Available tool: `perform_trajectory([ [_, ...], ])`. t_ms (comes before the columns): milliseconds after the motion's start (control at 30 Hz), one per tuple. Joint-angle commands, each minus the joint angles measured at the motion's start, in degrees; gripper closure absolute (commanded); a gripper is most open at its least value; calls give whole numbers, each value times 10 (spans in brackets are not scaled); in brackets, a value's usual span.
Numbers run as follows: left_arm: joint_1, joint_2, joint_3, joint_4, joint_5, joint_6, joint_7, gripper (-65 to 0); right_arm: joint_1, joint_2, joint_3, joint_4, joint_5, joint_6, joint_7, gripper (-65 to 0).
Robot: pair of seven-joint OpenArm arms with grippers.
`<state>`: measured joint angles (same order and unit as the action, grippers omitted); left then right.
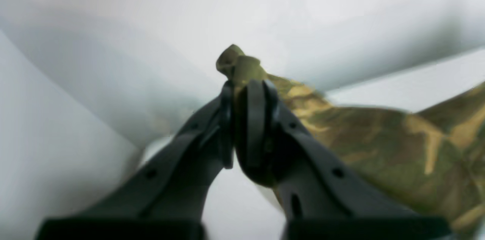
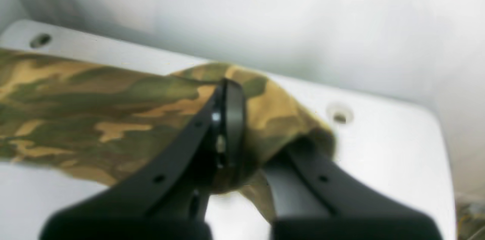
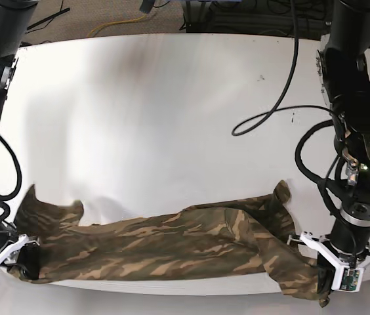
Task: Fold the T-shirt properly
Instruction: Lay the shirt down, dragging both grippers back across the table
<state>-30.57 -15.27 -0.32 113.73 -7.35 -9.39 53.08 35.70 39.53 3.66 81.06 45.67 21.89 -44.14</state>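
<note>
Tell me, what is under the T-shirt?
Under the T-shirt is the white table. Both hands, left hand and right hand, grip its ends. The covered table surface cannot be seen.

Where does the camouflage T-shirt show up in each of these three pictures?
Left wrist: T-shirt right of centre.
Right wrist: T-shirt across the left and centre.
Base: T-shirt stretched along the bottom edge.
Shared landmark: the white table.

The T-shirt (image 3: 172, 246) is held stretched in the air above the table (image 3: 172, 118), its two ends at the left gripper (image 3: 326, 279) and right gripper (image 3: 21, 262), one end apparently hanging down, with a cable (image 3: 264, 121) behind.
</note>
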Motion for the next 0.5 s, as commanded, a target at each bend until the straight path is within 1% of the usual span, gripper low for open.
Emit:
perform_trajectory([
  [0, 27, 13, -1, 8, -2, 3, -13, 0, -33, 3, 34, 25, 10, 0, 20, 0],
  [33, 42, 21, -1, 8, -2, 1, -13, 0, -52, 0, 44, 29, 10, 0, 20, 0],
  [133, 98, 44, -1, 8, 0, -30, -13, 0, -113, -1, 76, 44, 15, 0, 20, 0],
  [233, 151, 63, -1, 9, 1, -45, -13, 0, -156, -17, 100, 47, 29, 0, 20, 0],
  [300, 192, 80, -1, 9, -1, -50, -13, 0, -185, -24, 118, 47, 32, 0, 20, 0],
  [400, 249, 98, -1, 9, -1, -50, -13, 0, -226, -26, 134, 47, 33, 0, 20, 0],
  [467, 282, 109, -1, 9, -1, -50, -14, 0, -248, -36, 146, 47, 33, 0, 20, 0],
])
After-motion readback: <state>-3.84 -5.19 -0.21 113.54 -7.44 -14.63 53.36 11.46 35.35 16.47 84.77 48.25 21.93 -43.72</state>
